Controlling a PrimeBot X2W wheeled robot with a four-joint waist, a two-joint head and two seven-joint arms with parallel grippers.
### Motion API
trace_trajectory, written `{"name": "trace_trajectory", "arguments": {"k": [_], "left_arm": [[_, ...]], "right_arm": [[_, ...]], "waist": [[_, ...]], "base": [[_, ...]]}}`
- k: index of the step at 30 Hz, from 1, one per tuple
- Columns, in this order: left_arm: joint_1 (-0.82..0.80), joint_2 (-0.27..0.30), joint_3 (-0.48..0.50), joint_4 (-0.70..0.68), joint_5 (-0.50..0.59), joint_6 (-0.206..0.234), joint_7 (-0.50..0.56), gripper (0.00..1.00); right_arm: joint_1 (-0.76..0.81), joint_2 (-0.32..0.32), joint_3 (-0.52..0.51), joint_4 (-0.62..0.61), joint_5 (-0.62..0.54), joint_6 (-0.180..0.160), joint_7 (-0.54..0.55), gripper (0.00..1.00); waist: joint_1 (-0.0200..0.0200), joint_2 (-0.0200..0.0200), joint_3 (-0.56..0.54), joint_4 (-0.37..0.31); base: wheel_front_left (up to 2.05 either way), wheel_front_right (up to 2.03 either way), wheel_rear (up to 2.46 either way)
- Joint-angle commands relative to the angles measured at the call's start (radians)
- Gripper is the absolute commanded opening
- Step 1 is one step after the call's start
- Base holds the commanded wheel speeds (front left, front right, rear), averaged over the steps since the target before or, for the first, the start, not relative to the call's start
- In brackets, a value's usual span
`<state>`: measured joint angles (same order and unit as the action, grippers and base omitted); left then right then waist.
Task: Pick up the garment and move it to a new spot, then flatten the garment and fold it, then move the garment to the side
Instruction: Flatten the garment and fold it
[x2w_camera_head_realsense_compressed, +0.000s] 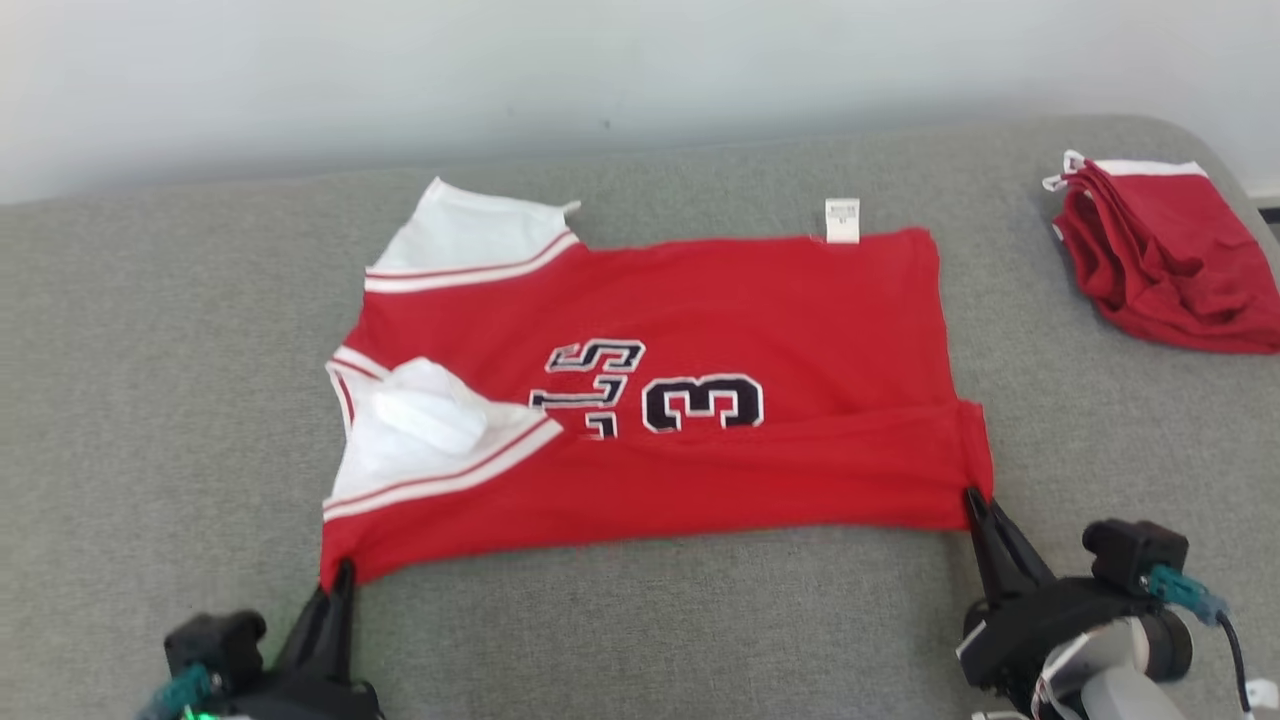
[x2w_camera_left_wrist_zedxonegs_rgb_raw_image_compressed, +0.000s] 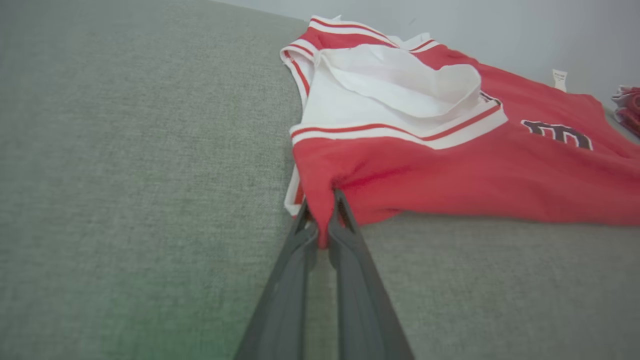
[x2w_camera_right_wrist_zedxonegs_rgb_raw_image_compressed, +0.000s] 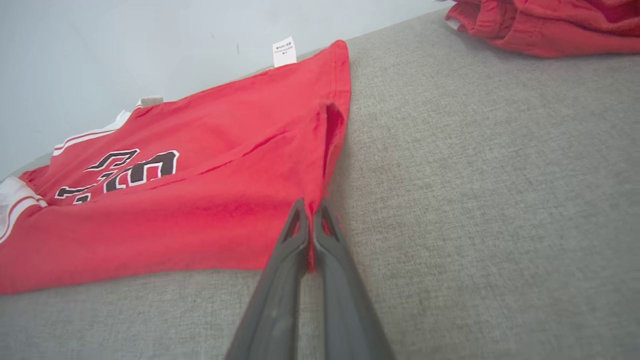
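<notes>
The garment (x2w_camera_head_realsense_compressed: 700, 330) is a red jersey with white sleeves and dark numbers, lying sideways and mostly flat on the grey surface, its near long edge folded over. My left gripper (x2w_camera_head_realsense_compressed: 340, 572) is shut on the jersey's near-left corner; in the left wrist view red cloth (x2w_camera_left_wrist_zedxonegs_rgb_raw_image_compressed: 380, 175) is pinched between the fingers of this gripper (x2w_camera_left_wrist_zedxonegs_rgb_raw_image_compressed: 322, 206). My right gripper (x2w_camera_head_realsense_compressed: 972, 497) is shut on the near-right hem corner, and the right wrist view shows its fingers (x2w_camera_right_wrist_zedxonegs_rgb_raw_image_compressed: 311, 214) clamped on the red hem (x2w_camera_right_wrist_zedxonegs_rgb_raw_image_compressed: 200, 210).
A second red garment (x2w_camera_head_realsense_compressed: 1165, 255) lies bunched at the far right of the grey cushioned surface (x2w_camera_head_realsense_compressed: 150, 400); it also shows at the top right (x2w_camera_right_wrist_zedxonegs_rgb_raw_image_compressed: 540, 22) of the right wrist view. A pale wall (x2w_camera_head_realsense_compressed: 600, 60) runs behind the surface.
</notes>
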<state>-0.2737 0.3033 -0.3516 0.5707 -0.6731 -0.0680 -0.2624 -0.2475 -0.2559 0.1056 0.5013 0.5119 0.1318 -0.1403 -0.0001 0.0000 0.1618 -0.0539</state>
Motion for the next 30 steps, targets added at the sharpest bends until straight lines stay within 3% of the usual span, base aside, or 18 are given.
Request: {"name": "trace_trajectory", "arguments": {"k": [1,10,18,19,20,21,30], "left_arm": [[0.042,-0.002,0.007,-0.021,0.008,0.009,-0.003,0.00],[0.207,-0.012,0.020,-0.188,0.021,0.062,-0.003,0.00],[0.275,-0.015,0.020,-0.248,0.000,0.085,0.004,0.00],[0.280,-0.012,0.020,-0.252,0.005,0.086,0.004,0.24],[0.280,-0.012,0.020,-0.252,0.005,0.086,0.004,0.24],[0.283,-0.010,0.026,-0.252,0.017,0.093,0.002,1.00],[0.289,-0.032,0.111,-0.317,0.073,0.085,-0.004,1.00]], "right_arm": [[0.030,-0.004,-0.007,-0.015,0.010,-0.003,0.006,0.00],[0.209,0.011,-0.068,-0.166,-0.011,-0.003,0.080,0.00],[0.303,0.039,-0.123,-0.263,-0.034,-0.003,0.144,0.00],[0.313,0.041,-0.131,-0.280,-0.055,-0.003,0.152,0.53],[0.313,0.041,-0.131,-0.280,-0.055,-0.003,0.152,0.53],[0.319,0.044,-0.138,-0.293,-0.078,-0.003,0.147,1.00],[0.300,0.057,-0.156,-0.352,-0.137,-0.003,0.088,1.00]], "waist": [[0.0001,0.0000,-0.029,0.023],[0.0001,0.0000,-0.068,0.048],[0.0001,0.0000,-0.073,0.052],[0.0001,0.0000,-0.073,0.054],[0.0001,0.0000,-0.073,0.054],[0.0001,0.0000,-0.073,0.055],[0.0001,0.0000,-0.080,0.055]], "base": [[0.00,0.00,0.00],[0.00,0.00,0.00],[0.00,0.00,0.00],[0.00,0.00,0.00],[0.00,0.00,0.00],[0.00,0.00,0.00],[0.00,0.00,0.00]]}}
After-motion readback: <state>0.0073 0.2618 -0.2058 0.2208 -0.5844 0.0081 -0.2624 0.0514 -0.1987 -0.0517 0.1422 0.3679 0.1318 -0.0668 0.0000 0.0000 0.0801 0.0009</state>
